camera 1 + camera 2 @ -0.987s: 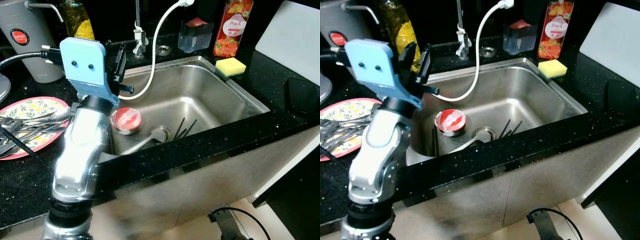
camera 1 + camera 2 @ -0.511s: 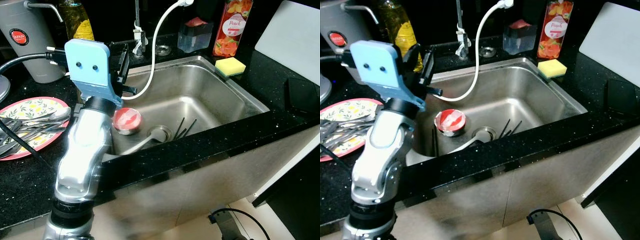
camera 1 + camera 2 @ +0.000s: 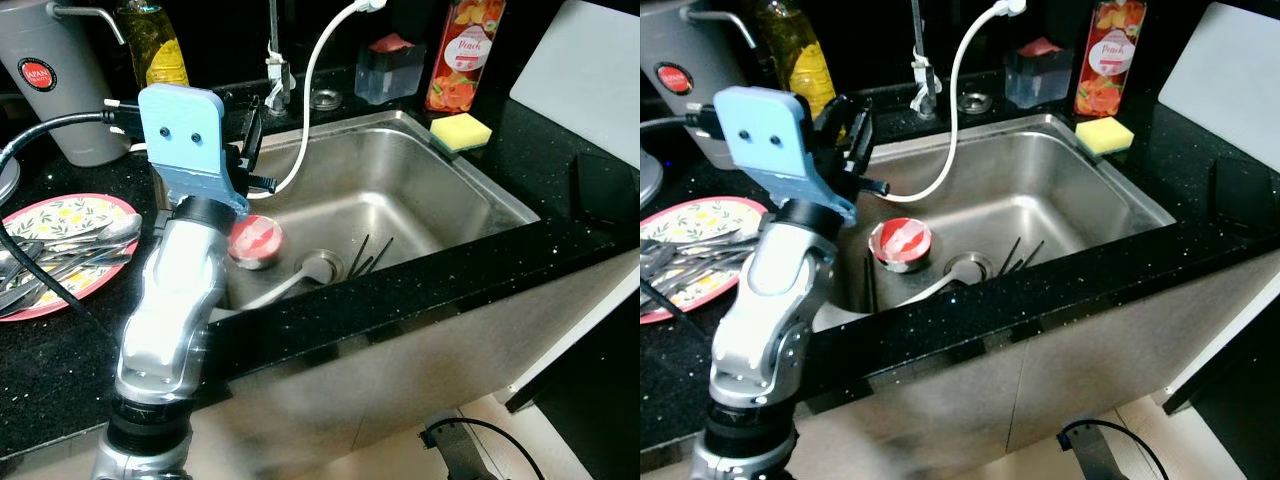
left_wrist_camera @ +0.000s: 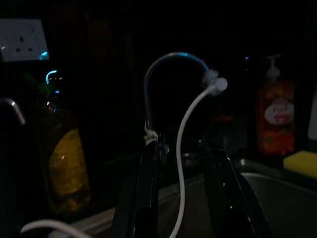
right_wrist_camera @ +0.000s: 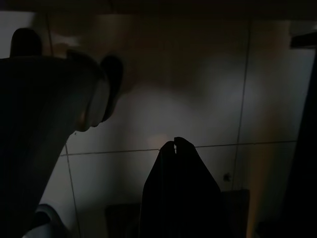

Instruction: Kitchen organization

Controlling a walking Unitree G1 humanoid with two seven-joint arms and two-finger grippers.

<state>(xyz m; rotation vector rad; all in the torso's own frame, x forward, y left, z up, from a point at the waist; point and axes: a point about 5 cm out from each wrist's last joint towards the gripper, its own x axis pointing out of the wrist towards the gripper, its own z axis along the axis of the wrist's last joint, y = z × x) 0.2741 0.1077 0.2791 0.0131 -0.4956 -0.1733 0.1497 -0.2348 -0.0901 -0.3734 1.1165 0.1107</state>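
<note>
The left arm is a glossy silver shell with a black ribbed joint at its base, topped by a light-blue wrist plate bearing two dark screws — a thick black cable loops off it — ahead of two long black fingers.

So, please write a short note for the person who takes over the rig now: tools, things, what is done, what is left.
Left tool: open, empty, raised over the sink's left rim, pointing at the tap.
Right tool: shut, hanging idle above the floor.
In the sink: red-lidded can, ladle, dark sticks.
On the left counter: plate with cutlery.
Sponge on the right rim.
Done: nothing visibly sorted.
Left: probably clear the sink and the plate.
</note>
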